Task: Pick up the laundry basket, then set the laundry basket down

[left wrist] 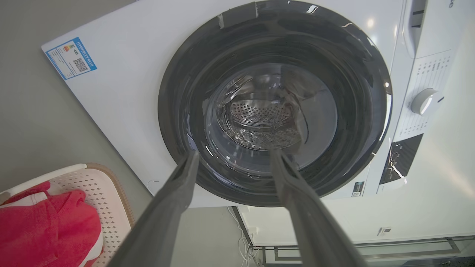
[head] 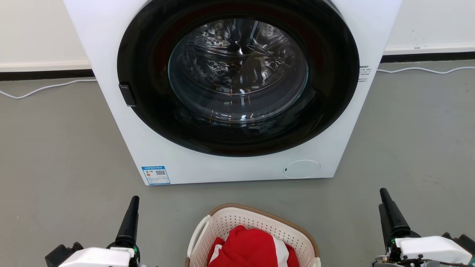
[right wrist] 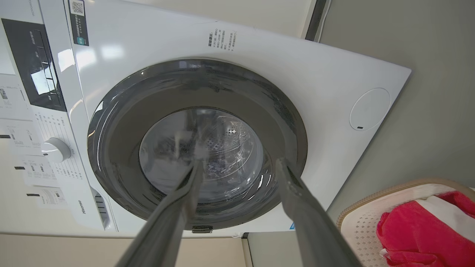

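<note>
Laundry basket (head: 241, 222) waits on the floor between two empty grippers, just in front of the washing machine (head: 230, 168).
The thin loop handles look easy to miss, and I'd expect an uneven lift to tip out the red clothing (head: 252, 244). The left gripper (left wrist: 234, 154) and right gripper (right wrist: 239, 164) sit low on either side, fingers spread and pointing at the washer door.

Before washing machine (head: 237, 85), laundry basket (head: 256, 219); in it, perhaps a garment (head: 252, 248).

A bare laundry room: a white front-loading washing machine (head: 222, 167) stands on grey floor (head: 55, 148), a white wall (head: 37, 29) behind it, a laundry basket (head: 256, 221) of red clothes (head: 252, 248) before it.
</note>
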Motion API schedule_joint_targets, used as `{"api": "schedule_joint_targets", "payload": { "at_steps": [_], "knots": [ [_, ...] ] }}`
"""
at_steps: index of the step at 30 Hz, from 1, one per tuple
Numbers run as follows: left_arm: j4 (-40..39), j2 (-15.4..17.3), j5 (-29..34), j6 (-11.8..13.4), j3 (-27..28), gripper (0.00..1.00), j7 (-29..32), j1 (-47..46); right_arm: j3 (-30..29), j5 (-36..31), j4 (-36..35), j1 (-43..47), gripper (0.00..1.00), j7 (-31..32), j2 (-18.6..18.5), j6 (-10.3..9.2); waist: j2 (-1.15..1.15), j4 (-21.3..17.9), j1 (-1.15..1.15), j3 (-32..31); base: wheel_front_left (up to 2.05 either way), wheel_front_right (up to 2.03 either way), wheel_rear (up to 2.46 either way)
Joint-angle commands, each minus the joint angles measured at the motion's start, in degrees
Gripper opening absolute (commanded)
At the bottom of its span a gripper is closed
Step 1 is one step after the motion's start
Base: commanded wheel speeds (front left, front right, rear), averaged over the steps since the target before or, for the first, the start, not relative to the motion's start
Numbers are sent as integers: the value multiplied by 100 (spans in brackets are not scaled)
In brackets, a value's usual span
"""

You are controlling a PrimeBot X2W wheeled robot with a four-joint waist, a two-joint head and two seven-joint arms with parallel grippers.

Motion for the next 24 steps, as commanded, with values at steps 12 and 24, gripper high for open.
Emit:
{"api": "schedule_joint_targets", "payload": {
  "at_steps": [12,24],
  "knots": [
    [-340,98,1255,-16,-91,100,-237,-277,315,-1159,-390,-200,100,-267,-193,20,0,0,-1,-3,0,0,0],
    [-482,78,2553,-20,-93,100,-439,-279,475,-2455,-532,-224,100,-466,-256,25,0,0,-1,-14,0,0,0]
  ]
}}
